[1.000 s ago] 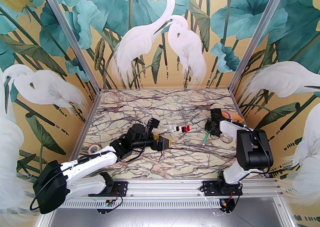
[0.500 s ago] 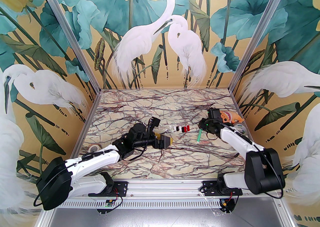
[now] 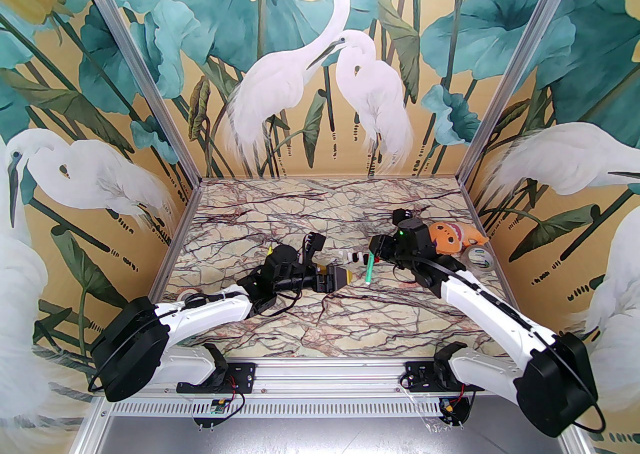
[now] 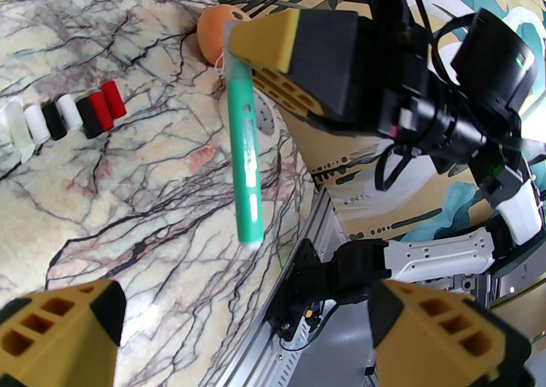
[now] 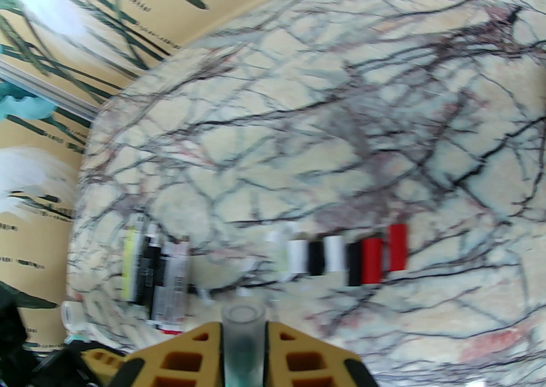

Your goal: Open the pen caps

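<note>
We see the right gripper (image 3: 375, 253) clenched on the translucent top end of a green pen (image 4: 245, 155), which slants down from its fingers toward the marbled table (image 3: 310, 211); the left gripper (image 4: 249, 300) faces it from near by, its fingers spread wide apart and grasping nothing. The loose pen caps (image 4: 64, 118), white, black and red, lie side by side in a row on the table, just beside the held pen.

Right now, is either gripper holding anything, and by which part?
The right gripper holds the green pen by its translucent cap, at the top end; the barrel hangs free below. The left gripper is open and empty.
</note>
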You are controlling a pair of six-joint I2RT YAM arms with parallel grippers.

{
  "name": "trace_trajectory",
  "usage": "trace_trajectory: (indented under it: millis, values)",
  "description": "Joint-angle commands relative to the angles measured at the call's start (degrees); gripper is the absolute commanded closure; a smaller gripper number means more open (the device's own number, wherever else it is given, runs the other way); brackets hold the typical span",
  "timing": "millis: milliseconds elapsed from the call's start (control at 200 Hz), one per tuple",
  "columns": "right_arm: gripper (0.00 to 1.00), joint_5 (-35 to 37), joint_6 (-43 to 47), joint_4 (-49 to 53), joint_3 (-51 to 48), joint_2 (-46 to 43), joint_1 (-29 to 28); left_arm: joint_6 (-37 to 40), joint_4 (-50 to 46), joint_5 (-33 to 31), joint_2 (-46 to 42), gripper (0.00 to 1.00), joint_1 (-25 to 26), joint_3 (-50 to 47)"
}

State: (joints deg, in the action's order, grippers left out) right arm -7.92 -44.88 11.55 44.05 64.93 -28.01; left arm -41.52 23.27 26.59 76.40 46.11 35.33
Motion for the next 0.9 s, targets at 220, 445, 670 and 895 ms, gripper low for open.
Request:
trace_trajectory:
  millis: [220, 445, 670, 895]
  values:
    - [0.81, 0.76, -8.84, -13.12, -1.28, -1.07, -7.31, -1.61, 1.42, 1.82, 0.59, 0.05, -0.32, 0.18]
    - [0.81, -0.50, -11.32, -17.70, -0.87, -0.08, -10.43, -2.93, 0.91, 2.24, 0.29, 0.14, -0.49, 1.04]
    - [0.81, -1.75, -12.60, -24.12, -3.29, 1.96, -12.72, -4.70, 1.28, 3.02, -0.10, 0.36, -1.36, 1.25]
    - [0.82, -1.72, -13.68, -27.60, -5.11, 2.82, -13.12, -4.84, 1.46, 3.03, -0.90, 0.55, -1.79, 0.53]
